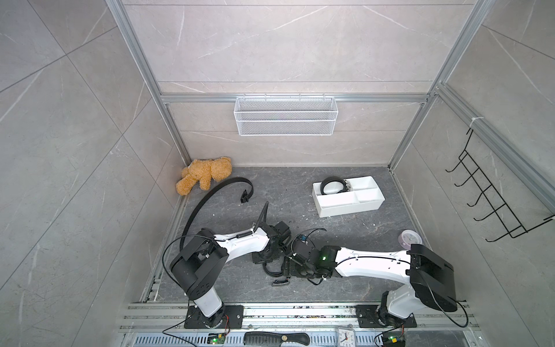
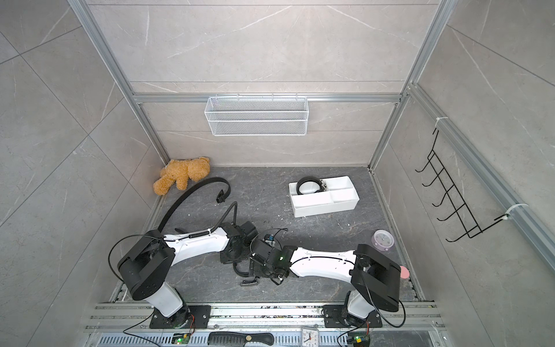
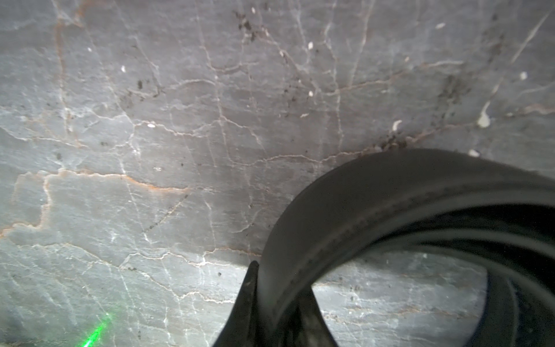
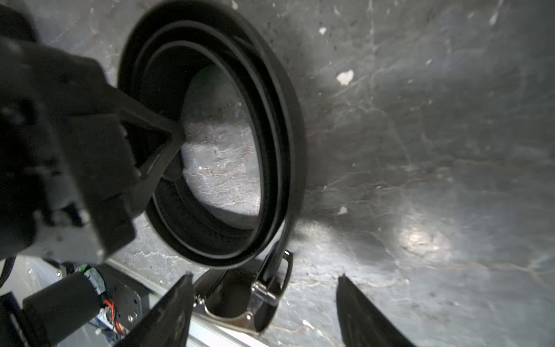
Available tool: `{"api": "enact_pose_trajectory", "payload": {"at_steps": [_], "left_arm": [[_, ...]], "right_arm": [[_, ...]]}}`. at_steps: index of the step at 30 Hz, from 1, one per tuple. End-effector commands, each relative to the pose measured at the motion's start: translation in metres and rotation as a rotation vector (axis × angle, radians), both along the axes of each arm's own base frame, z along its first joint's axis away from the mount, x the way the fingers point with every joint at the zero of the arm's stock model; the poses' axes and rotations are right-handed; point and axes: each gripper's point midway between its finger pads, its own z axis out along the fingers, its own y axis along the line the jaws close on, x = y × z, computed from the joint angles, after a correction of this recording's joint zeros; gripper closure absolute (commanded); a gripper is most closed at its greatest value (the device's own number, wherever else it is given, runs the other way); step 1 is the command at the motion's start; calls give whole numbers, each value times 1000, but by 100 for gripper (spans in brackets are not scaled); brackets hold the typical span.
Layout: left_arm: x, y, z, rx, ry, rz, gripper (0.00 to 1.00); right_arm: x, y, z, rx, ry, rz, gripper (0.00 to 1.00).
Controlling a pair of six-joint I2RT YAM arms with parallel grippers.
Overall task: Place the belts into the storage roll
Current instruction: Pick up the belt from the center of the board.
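A coiled black belt (image 1: 271, 270) lies on the dark floor between both arms. My left gripper (image 3: 279, 279) is shut on the coil's wall (image 3: 390, 195); in the right wrist view one of its fingers (image 4: 150, 135) reaches inside the ring (image 4: 279, 135). My right gripper (image 4: 264, 275) stands open, with this belt's metal buckle (image 4: 249, 297) lying between its fingers. A second belt (image 1: 237, 180) arcs uncoiled across the floor at the left. A third belt, coiled (image 1: 323, 184), sits in a back compartment of the white storage roll (image 1: 345, 210).
A brown teddy bear (image 1: 204, 175) lies in the back left corner. A white wire basket (image 1: 285, 115) hangs on the back wall and a black hook rack (image 1: 492, 204) on the right wall. A small lilac clock (image 1: 410, 238) stands beside the right arm. A comb (image 1: 276, 339) lies on the front rail.
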Motion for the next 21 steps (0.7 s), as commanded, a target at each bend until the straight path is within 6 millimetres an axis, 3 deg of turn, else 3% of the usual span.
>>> {"api": "enact_pose_trajectory", "payload": {"at_steps": [1,8,17,21], "left_arm": [[-24,-72,-50,-320,127,-42,100],[-26,-68,-52,-323,135,-48,100],[-28,-72,-53,-367,151,-42,100],[-31,-78,-50,-401,165,-52,100]], "right_arm": [[11,-3,-10,-16,-6,-120,24],[20,5,-25,-36,-17,-171,28],[23,4,-46,-80,6,-237,51],[21,1,-49,-121,25,-233,70]]}}
